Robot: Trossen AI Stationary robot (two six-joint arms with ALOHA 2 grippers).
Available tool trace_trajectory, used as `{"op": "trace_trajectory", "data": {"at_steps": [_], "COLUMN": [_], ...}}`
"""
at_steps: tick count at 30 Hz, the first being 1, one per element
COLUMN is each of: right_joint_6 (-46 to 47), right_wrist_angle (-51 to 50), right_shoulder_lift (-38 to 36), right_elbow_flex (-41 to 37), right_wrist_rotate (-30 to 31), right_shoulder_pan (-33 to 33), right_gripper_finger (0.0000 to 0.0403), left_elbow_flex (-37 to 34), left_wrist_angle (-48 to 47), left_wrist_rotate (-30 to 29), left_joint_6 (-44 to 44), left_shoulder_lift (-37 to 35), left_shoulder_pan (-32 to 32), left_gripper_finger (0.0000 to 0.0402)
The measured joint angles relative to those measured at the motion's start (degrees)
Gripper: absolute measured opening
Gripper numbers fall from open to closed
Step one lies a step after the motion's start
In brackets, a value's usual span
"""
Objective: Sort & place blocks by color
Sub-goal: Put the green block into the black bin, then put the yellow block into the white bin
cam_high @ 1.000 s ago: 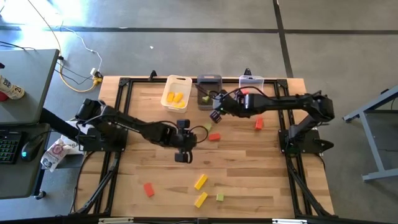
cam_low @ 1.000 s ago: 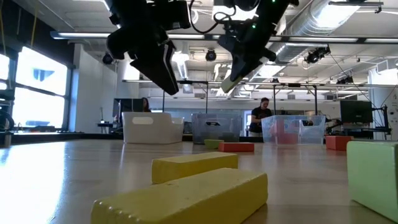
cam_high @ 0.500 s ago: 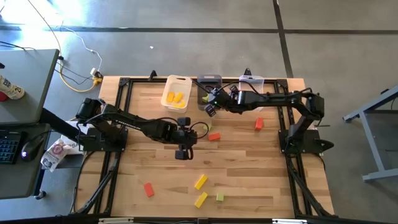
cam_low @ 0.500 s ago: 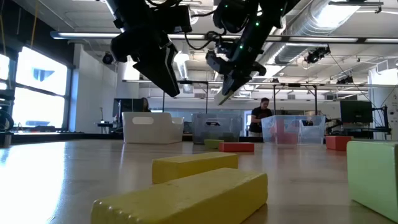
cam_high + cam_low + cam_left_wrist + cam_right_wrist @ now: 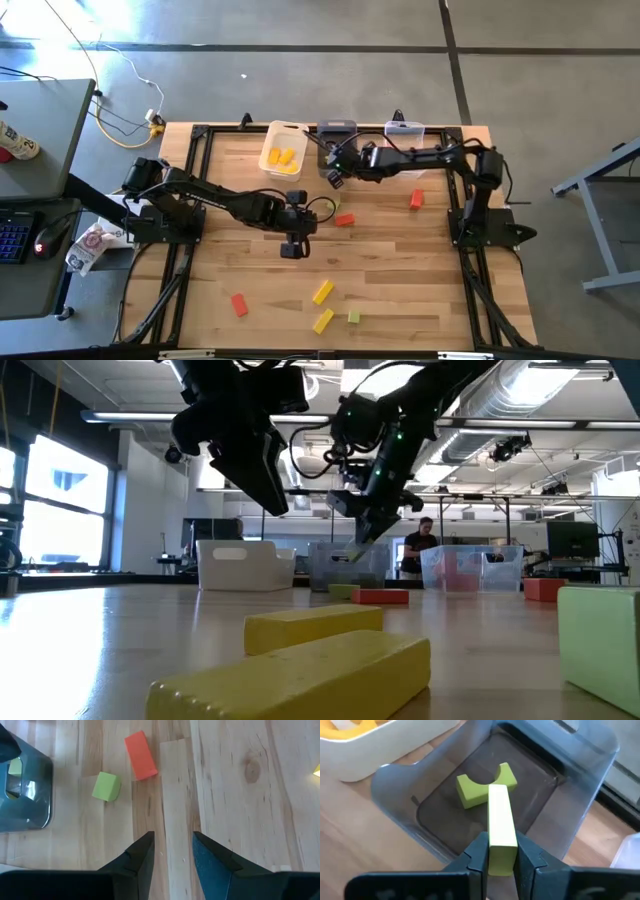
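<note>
- a long light green block (image 5: 501, 827) is clamped between the fingers of the right gripper (image 5: 501, 862) and is held just above the open grey bin (image 5: 580, 785).
- inside that grey bin another green block with a curved notch (image 5: 476, 790) is seen lying on the bin floor.
- in the high view the right gripper (image 5: 336, 176) is placed at the near edge of the grey bin (image 5: 337, 131), with its arm stretched across from the table's right side.
- the left gripper (image 5: 172, 851) is held over bare wood near the table's middle, its fingers parted and nothing gripped between them; in the high view it (image 5: 291, 247) is seen well apart from the bins.
- just ahead of the left gripper, a small green block (image 5: 106, 786) and a red block (image 5: 140, 756) are seen lying close beside each other on the table, near the grey bin's front.
- yellow blocks (image 5: 282, 158) are found in the white bin (image 5: 287, 129), to the left of the grey one.
- a clear bin (image 5: 404, 130) is set to the right of the grey one, and a red block (image 5: 416, 200) is left on the table near it.
- near the front edge, two yellow blocks (image 5: 322, 292) (image 5: 322, 320), a small green one (image 5: 353, 317) and a red one (image 5: 239, 304) are scattered on the wood.
</note>
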Motion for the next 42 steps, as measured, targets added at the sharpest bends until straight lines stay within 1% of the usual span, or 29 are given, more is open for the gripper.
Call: {"op": "trace_trajectory", "data": {"at_steps": [4,7,12,17,20,26,31,36,42], "right_joint_6": [0.20,-0.14,-1.04,-3.16,-2.12,0.50,0.97,1.31,4.70], "right_wrist_angle": [0.04,0.18,0.02,-2.25,-3.06,-4.97,-7.89,-9.42,-9.33], "right_shoulder_lift": [0.56,0.42,-0.11,-2.96,-5.22,-9.30,-11.03,-11.17,-11.17], "right_elbow_flex": [0.00,0.00,0.02,0.02,0.02,0.02,0.02,0.02,0.02], "right_wrist_rotate": [-0.72,-0.47,1.68,-0.23,-3.41,-14.08,-15.64,-17.07,-19.60], "right_shoulder_pan": [-0.70,-0.80,-0.76,-0.68,-0.62,0.07,3.55,7.69,12.31], "right_gripper_finger": [0.0057,0.0084,0.0131,0.0159,0.0164,0.0165,0.0165,0.0165,0.0165], "left_elbow_flex": [0.00,0.00,0.00,0.00,0.00,0.00,0.00,0.00,0.00], "left_wrist_angle": [-0.01,-0.02,-0.77,-3.91,-5.70,-7.35,-7.76,-8.19,-9.01], "left_wrist_rotate": [0.04,0.04,0.04,-0.04,-0.07,-0.22,-0.01,0.51,4.10], "left_joint_6": [-0.01,-0.02,-0.05,-1.48,-2.03,-3.10,-4.13,-5.99,-9.59], "left_shoulder_lift": [0.00,0.00,0.00,0.00,0.00,0.00,0.00,0.00,0.00], "left_shoulder_pan": [0.00,-0.03,-0.04,-0.15,-0.13,-1.24,-3.79,-5.96,-7.79], "left_gripper_finger": [0.0117,0.0117,0.0117,0.0117,0.0117,0.0117,0.0117,0.0117,0.0117]}}
